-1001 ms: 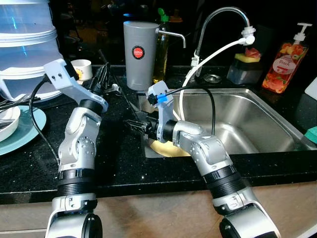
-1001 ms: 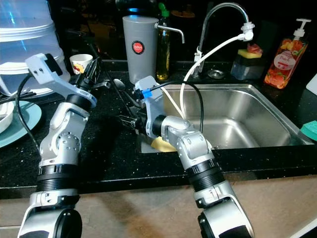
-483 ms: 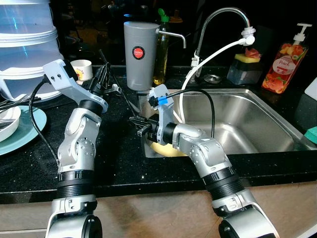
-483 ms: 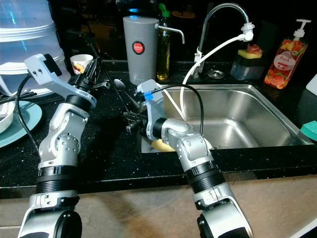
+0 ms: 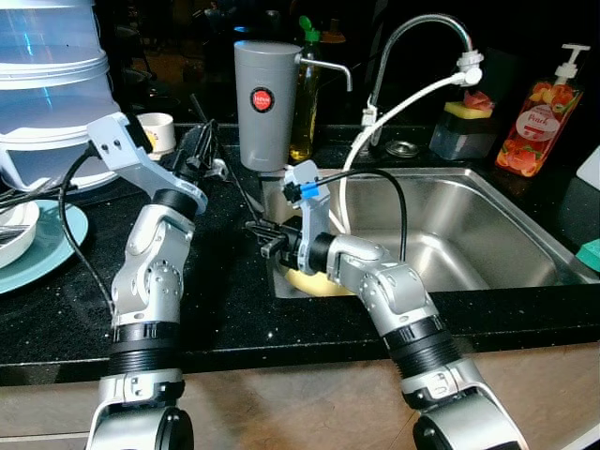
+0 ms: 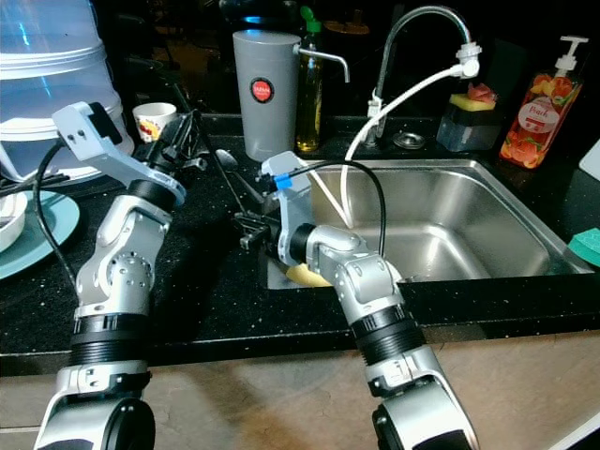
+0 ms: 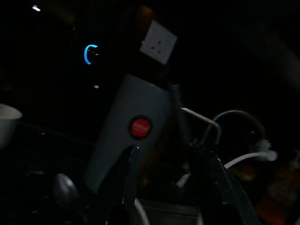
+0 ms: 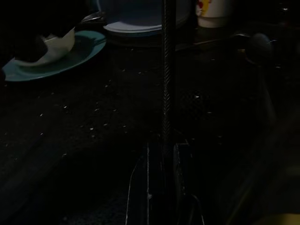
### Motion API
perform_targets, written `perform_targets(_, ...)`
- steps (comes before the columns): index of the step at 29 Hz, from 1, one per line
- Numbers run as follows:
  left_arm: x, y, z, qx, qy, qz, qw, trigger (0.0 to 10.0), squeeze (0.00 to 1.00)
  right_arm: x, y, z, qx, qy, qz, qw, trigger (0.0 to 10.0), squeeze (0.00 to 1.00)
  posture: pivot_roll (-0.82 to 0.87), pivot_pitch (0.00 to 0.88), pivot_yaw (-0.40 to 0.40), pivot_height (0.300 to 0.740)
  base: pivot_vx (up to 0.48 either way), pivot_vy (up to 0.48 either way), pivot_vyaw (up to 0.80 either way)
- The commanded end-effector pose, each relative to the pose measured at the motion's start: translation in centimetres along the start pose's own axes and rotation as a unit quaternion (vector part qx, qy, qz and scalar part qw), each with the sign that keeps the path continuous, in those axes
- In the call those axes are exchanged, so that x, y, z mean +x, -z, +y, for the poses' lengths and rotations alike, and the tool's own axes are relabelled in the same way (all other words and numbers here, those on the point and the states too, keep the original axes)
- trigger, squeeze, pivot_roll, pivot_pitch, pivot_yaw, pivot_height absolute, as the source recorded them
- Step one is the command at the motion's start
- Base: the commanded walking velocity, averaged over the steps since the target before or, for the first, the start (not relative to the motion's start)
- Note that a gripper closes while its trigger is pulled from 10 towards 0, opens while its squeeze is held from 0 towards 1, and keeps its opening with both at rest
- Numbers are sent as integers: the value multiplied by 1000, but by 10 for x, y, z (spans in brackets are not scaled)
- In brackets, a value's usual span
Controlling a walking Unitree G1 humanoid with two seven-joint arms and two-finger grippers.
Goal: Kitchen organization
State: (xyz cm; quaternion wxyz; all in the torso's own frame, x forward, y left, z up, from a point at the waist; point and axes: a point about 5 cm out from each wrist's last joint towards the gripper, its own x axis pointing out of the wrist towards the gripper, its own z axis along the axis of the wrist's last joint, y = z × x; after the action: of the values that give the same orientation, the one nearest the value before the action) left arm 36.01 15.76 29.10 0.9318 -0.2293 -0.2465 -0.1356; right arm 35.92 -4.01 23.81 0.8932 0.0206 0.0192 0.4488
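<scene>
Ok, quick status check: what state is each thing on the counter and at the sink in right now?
Right claw: shut on a thin black rod beside the sink.
Left claw: raised over the counter; grip unclear.
Grey canister: upright.
Faucet: no water running.
Soap bottle: upright.
Sink: basin looks dry.
Teal plate: flat on the counter.

Setting: a home kitchen, dimly lit. Evidence: black speckled stone table (image 5: 225,309) with an inset stainless steel sink (image 5: 469,234), curved chrome tap (image 5: 412,47) carrying a white hose (image 5: 394,108), and an orange pump bottle of soap (image 5: 539,117) at the sink's far corner. Also a grey cylindrical jug with a red round label (image 5: 262,103), a teal plate (image 5: 47,244) and a small white cup (image 5: 157,131).
</scene>
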Motion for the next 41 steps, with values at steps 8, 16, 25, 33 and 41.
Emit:
perform_targets(8, 2, -5, 6, 9, -17, -3, 1000, 10000, 0, -7, 2, -18, 15, 46, -5, 999, 0, 0, 48, 1, -9, 740, 0, 0, 0)
perform_targets(16, -2, -6, 21, 40, -64, 1, 997, 10000, 0, -29, 21, -67, 15, 201, 51, 978, 0, 0, 51, 7, -9, 740, 0, 0, 0)
perform_targets(25, -11, 12, 28, 166, -55, 86, 981, 10000, 0, -62, 37, -108, -33, 351, 76, 933, 10000, 0, 60, 12, -15, 740, 0, 0, 0)
perform_targets(33, -22, 31, 20, 244, 9, 144, 959, 10000, 0, -61, 49, -108, -31, 379, 59, 923, 10000, 0, 70, 10, -25, 740, 0, 0, 0)
perform_targets(41, -37, 51, 19, 270, 40, 234, 933, 10000, 0, -52, 54, -101, 4, 372, 21, 928, 10000, 0, 72, 9, -22, 740, 0, 0, 0)
